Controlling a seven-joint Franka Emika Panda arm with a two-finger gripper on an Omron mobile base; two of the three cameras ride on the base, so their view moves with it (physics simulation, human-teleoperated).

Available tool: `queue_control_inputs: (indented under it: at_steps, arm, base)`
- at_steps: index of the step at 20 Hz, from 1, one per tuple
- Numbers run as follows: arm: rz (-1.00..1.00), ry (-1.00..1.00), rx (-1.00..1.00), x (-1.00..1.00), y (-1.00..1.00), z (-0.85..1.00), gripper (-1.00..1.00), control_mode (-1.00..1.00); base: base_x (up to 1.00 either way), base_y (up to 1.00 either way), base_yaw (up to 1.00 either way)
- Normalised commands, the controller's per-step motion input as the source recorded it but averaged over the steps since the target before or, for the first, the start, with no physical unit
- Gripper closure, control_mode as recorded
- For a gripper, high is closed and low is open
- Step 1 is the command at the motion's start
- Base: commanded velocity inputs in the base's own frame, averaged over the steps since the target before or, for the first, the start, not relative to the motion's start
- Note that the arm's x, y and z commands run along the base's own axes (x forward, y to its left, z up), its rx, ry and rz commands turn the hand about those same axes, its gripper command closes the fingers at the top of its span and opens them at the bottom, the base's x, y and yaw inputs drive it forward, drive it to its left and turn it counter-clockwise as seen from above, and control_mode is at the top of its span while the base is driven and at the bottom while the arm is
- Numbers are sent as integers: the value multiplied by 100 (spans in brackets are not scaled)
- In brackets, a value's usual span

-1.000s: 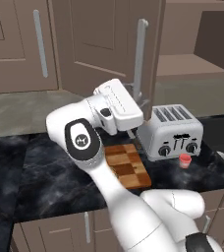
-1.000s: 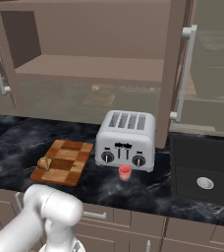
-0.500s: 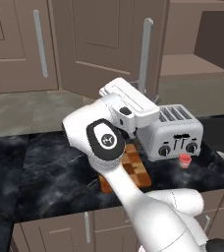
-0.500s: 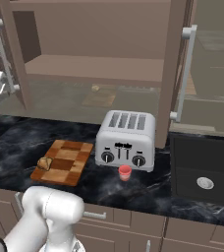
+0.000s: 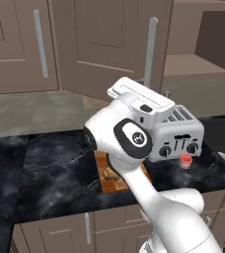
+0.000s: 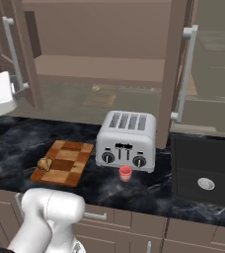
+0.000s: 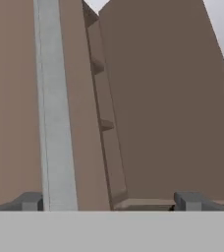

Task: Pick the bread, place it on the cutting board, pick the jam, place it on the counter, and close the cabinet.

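From the left, the bread [image 5: 109, 173] rests on the cutting board [image 5: 115, 182]. From the right, the jam [image 6: 126, 173] stands on the counter [image 6: 16, 143]. In the hand view, the gripper [image 7: 110, 201] is spread wide facing the cabinet [image 7: 153, 98] door handle [image 7: 55, 108], likely to push it closed.

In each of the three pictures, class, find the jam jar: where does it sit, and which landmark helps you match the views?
Left base view: the jam jar is at right of centre, on the black counter before the toaster.
Right base view: just below centre, again in front of the toaster.
Hand view: not in it; the cabinet door's silver handle is.
Shared landmark: the toaster.
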Motion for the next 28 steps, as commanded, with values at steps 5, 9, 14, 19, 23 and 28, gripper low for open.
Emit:
queue_control_inputs:
  at_steps: [5, 9, 14, 19, 23, 28]
  arm:
    - [18, 1, 0, 27, -34, 0, -100, -100]
    - [14, 2, 0, 39, -15, 0, -100, -100]
    - [10, 0, 0, 47, -1, 0, -100, -100]
    - [9, 0, 0, 51, 0, 0, -100, -100]
    - [8, 0, 0, 53, 0, 0, -100, -100]
    - [9, 0, 0, 49, 0, 0, -100, -100]
  base:
    - [0, 0, 0]
    - [0, 0, 0]
    - [0, 0, 0]
    - [0, 0, 0]
    - [0, 0, 0]
    - [0, 0, 0]
